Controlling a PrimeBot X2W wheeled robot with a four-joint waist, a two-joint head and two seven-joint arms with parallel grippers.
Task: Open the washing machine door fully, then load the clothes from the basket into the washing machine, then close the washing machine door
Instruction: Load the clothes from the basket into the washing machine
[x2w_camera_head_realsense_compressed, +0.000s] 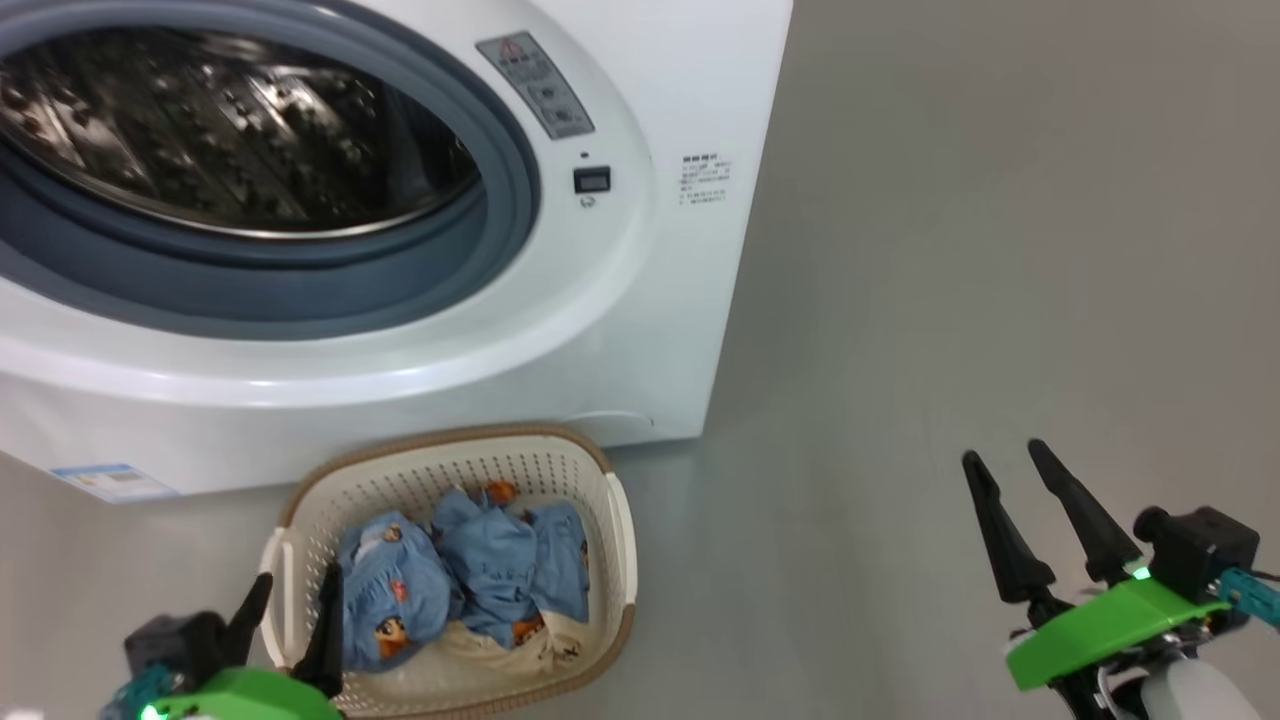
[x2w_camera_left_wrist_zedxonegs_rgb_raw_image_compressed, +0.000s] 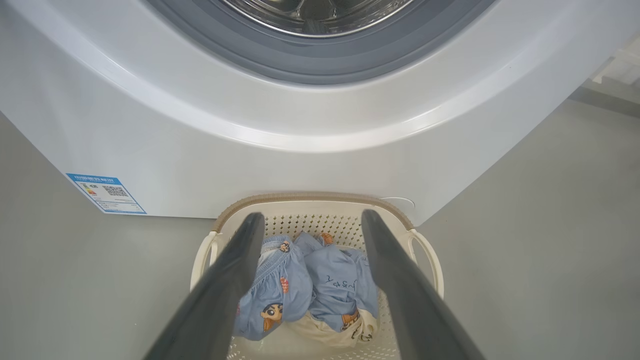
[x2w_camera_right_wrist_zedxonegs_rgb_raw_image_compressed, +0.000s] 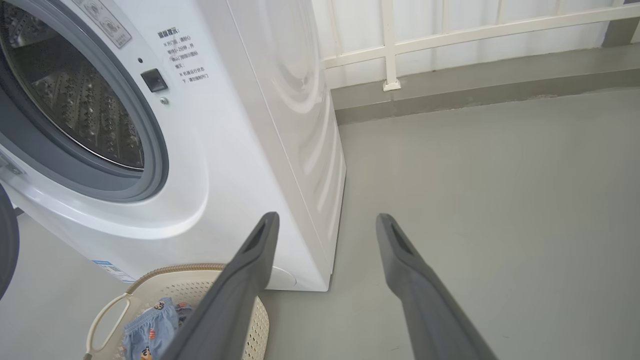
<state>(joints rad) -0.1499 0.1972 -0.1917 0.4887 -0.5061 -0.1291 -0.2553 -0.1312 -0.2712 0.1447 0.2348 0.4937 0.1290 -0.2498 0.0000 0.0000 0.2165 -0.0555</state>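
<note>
Smooth matte grey floor (x2w_camera_head_realsense_compressed: 950, 250) runs under everything you see. On it stands the big white front-loading washing machine (x2w_camera_head_realsense_compressed: 640, 280), its glossy shell curving round a grey-blue rubber gasket (x2w_camera_head_realsense_compressed: 300, 290) and a perforated steel drum (x2w_camera_head_realsense_compressed: 220, 130). Just before its foot sits the small cream-white perforated plastic basket (x2w_camera_head_realsense_compressed: 622, 540) with a brown woven-look rim, holding the crumpled light blue cartoon-print clothes (x2w_camera_head_realsense_compressed: 490, 560). Your left gripper (x2w_camera_head_realsense_compressed: 297, 578) hangs over the basket's near left corner, jaws spread and empty. Your right gripper (x2w_camera_head_realsense_compressed: 1002, 452) is well off to the right above the floor, jaws likewise apart, holding nothing.
</note>
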